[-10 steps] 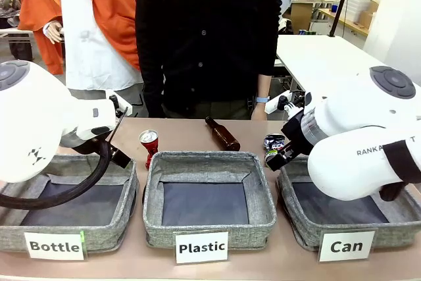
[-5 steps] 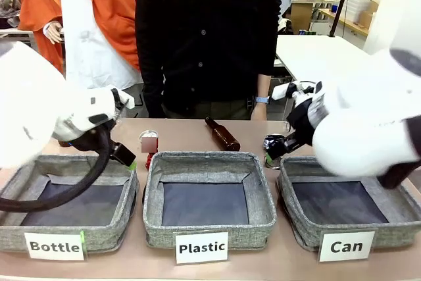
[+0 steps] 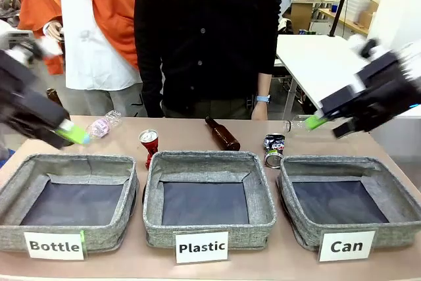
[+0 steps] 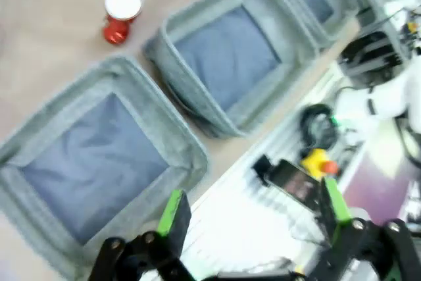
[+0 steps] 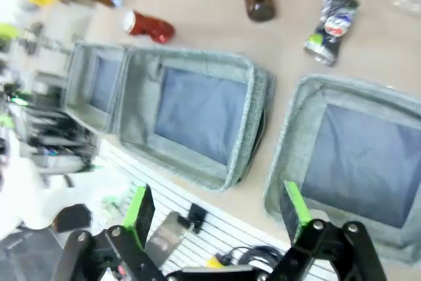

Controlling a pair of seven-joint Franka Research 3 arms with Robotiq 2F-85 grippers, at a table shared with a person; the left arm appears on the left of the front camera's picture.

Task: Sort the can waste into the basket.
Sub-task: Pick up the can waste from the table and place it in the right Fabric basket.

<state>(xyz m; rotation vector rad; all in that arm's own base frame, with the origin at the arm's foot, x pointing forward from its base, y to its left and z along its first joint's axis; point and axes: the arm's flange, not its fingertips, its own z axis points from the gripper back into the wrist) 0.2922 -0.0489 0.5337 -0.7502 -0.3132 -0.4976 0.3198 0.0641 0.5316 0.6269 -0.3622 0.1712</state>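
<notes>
Blurred: both arms, left one cut off at the left edge, right one at upper right.
Left jaws: released, empty, pointing down-right.
Right jaws: released, empty, pointing down-left.
Red can [image 3: 149,144]: upright on the bench [image 3: 184,129], centre-left.
Crushed can [image 3: 273,149]: just behind the basket [image 3: 348,162], outside it.

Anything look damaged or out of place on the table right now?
The black and silver can, on the table past the Can basket, is crushed and crumpled. A brown bottle lies on its side beyond the Plastic basket. No spill visible.
</notes>
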